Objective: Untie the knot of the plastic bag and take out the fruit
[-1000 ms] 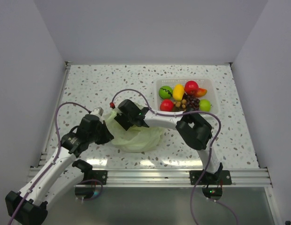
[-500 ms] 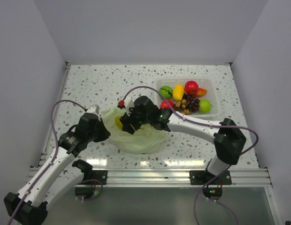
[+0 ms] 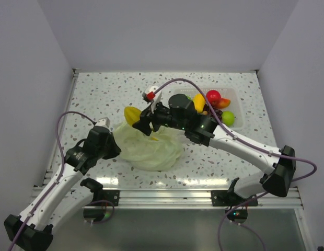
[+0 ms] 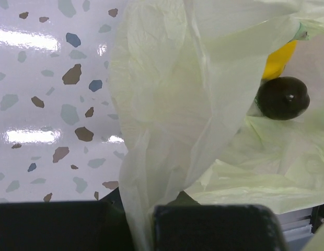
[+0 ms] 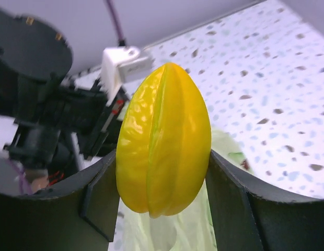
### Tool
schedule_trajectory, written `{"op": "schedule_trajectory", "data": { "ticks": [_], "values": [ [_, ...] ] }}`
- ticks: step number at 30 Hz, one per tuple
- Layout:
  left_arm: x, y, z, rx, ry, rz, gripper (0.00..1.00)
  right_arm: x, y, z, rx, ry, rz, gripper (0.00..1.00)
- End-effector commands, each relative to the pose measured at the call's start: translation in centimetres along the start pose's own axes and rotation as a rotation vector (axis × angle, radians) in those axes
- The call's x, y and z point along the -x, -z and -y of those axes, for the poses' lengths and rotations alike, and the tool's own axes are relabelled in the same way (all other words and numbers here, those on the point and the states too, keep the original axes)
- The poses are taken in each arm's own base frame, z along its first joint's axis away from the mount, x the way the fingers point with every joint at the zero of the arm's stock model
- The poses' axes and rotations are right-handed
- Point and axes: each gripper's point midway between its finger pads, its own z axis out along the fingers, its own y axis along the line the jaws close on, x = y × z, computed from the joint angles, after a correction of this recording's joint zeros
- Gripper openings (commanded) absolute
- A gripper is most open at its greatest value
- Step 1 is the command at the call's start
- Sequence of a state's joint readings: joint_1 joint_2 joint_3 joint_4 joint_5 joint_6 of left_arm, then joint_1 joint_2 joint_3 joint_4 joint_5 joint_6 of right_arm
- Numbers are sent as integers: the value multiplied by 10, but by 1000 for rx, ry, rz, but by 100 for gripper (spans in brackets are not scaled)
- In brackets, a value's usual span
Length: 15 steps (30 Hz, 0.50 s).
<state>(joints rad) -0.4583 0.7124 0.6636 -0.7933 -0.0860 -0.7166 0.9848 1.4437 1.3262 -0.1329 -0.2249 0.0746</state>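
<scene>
Right jaws: the right gripper (image 5: 163, 172) is clamped on a yellow ridged fruit (image 5: 164, 138), one dark finger against each flank.
Left jaws: the left gripper (image 4: 143, 230) is pressed together on a fold of the bag (image 4: 167, 120); the plastic runs down between its two fingers.
Held fruit: glossy bright yellow, a pointed oval with lengthwise ribs, standing upright in the grip. The top view shows it in the air over the bag's far-left edge, clear of the plastic.
Fruit in the bag: a dark round fruit (image 4: 282, 98) lies inside the open mouth, touching a yellow piece (image 4: 278, 59) that is half hidden behind the plastic.
Bag: pale green, thin, translucent and crumpled, slumped on the speckled table (image 3: 99, 99) between the two arms.
Tray: a clear tray (image 3: 232, 90) at the far right holds a red round fruit (image 3: 213, 96), a lime green apple (image 3: 228, 117) and other pieces.
In the way: the right arm (image 3: 240, 146) crosses the tray's left part and the bag's far edge; the pinched fold fills much of the left wrist view.
</scene>
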Motion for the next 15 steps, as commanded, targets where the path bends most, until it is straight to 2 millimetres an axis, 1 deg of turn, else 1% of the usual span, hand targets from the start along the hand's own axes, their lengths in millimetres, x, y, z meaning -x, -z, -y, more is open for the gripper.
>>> {"op": "schedule_trajectory", "data": {
  "ticks": [1,2,3,4,5,6,7,8,10,11,13,14,15],
  "values": [
    [1,3,-6,19,-3,13,0,84,35,32,-207,-8,263,28],
    [0,3,-6,16,-5,12,0,88,41,47,-286,-11,280,28],
    [-1,3,-6,16,-5,12,0,93,52,70,-416,-24,298,28],
    [-1,4,-6,13,-3,13,0,89,59,86,-486,-32,278,27],
    [0,5,-6,5,-2,23,0,86,70,112,-574,-45,265,27],
    [1,6,-5,1,2,28,0,82,78,129,-640,-45,246,27],
    [2,7,-4,-2,2,31,0,66,88,154,-765,-31,191,27],
    [3,9,-3,-12,3,37,0,46,96,178,-849,-33,144,27],
    [7,11,2,-33,-1,47,0,17,106,205,-936,-76,83,27],
    [8,12,4,-44,-12,49,0,-3,115,228,-993,-118,39,28],
    [10,14,10,-73,-24,55,0,-40,122,247,-1041,-187,-49,29],
    [11,15,12,-84,-35,60,0,-62,126,261,-1070,-215,-98,32],
    [12,16,13,-89,-34,64,0,-73,127,266,-1082,-233,-121,35]
  ]
}}
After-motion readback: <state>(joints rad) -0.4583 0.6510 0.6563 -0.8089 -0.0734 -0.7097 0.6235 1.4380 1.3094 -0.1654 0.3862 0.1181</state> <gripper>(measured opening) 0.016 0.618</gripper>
